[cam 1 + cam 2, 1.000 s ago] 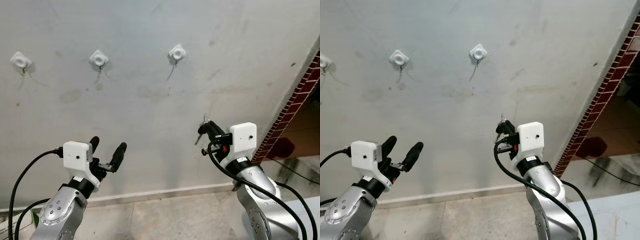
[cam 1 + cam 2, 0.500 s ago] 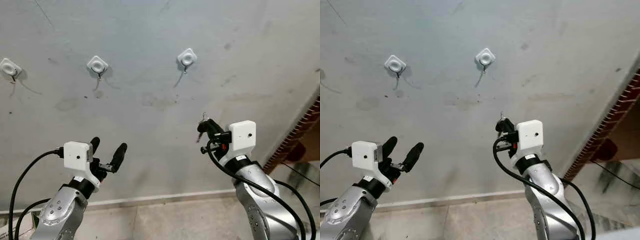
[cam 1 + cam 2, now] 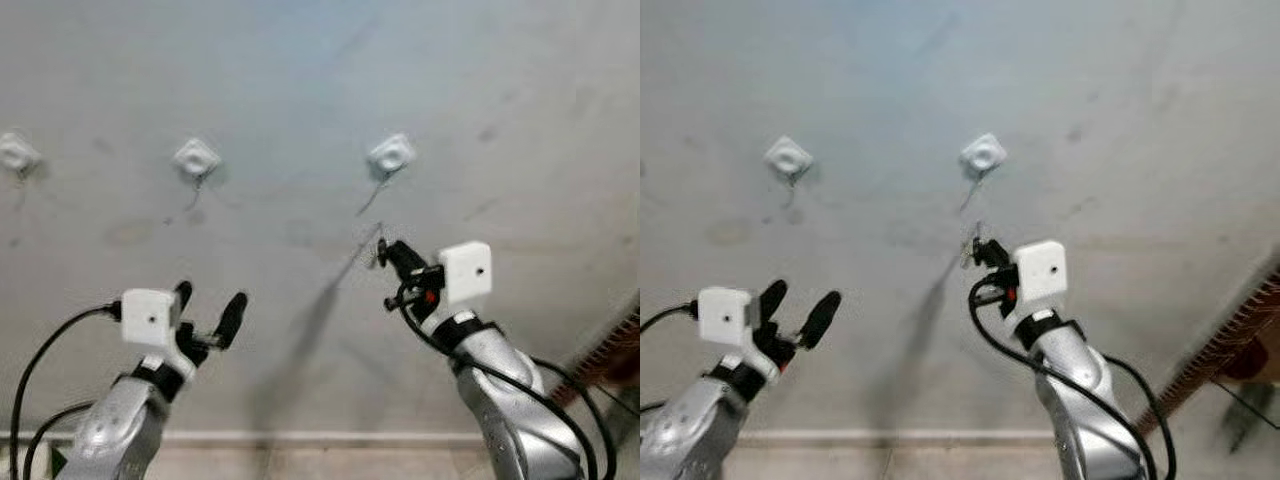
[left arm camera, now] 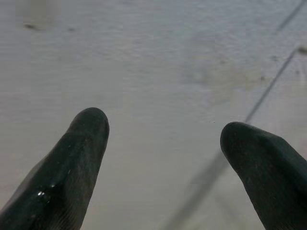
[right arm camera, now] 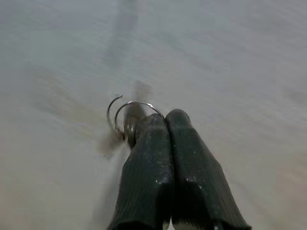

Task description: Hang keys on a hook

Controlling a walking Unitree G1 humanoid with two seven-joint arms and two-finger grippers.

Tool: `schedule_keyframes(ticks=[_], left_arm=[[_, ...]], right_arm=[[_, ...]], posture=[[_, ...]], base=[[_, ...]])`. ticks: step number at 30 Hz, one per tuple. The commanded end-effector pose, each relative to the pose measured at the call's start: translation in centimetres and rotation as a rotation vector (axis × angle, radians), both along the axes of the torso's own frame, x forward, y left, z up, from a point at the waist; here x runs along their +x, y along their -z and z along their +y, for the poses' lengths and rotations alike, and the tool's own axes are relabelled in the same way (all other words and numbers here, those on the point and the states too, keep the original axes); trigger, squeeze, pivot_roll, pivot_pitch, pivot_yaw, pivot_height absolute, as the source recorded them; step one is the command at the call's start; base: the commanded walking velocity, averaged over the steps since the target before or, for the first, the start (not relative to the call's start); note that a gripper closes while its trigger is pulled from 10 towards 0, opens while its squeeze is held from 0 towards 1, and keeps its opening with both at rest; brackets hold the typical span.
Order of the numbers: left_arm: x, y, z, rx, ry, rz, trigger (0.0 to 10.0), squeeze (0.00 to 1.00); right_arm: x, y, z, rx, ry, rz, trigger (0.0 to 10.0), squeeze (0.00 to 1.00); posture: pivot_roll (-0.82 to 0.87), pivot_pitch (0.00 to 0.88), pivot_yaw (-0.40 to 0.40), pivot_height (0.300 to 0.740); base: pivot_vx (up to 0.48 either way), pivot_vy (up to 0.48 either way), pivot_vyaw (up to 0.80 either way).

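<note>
— Keys on a thin silver wire ring [image 5: 128,120] are pinched between the closed black fingers of the right gripper [image 3: 386,256]; the ring juts past the fingertips.

— And the target?

— The white square wall hook [image 3: 391,154] is seen just above. The left gripper [image 3: 206,310] is held open, farther off.

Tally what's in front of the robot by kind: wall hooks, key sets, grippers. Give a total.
Wall hooks: 3 (left, middle, right)
Key sets: 1, the keys pinched in the right gripper
Grippers: 2, counting the left gripper, open and idle
Total: 6
</note>
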State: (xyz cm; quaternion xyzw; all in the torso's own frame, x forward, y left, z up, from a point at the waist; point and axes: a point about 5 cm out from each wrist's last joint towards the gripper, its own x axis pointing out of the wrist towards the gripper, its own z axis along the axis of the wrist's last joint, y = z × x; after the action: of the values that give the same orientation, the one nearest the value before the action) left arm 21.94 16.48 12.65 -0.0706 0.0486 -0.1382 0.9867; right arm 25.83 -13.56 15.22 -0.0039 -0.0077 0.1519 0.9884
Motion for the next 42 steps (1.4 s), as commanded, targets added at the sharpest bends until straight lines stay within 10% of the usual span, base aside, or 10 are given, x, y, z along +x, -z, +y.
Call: schedule_keyframes(ticks=[1,42], left_arm=[[-0.1,-0.3,0.9,0.030,-0.032,-0.009,10.0,0.00],[0.9,-3.0,-1.8,0.173,0.271,-0.226,10.0,0.00]], right_arm=[[0.0,-0.5,0.6,0.014,-0.023,-0.017,10.0,0.00],[3.0,-4.1,4.1,0.131,-0.202,-0.121,10.0,0.00]], posture=[[0.06,0.000,0.030,0.740],[0.11,0.000,0.048,0.740]], base=[[0.000,0.000,0.00],[0.000,0.000,0.00]])
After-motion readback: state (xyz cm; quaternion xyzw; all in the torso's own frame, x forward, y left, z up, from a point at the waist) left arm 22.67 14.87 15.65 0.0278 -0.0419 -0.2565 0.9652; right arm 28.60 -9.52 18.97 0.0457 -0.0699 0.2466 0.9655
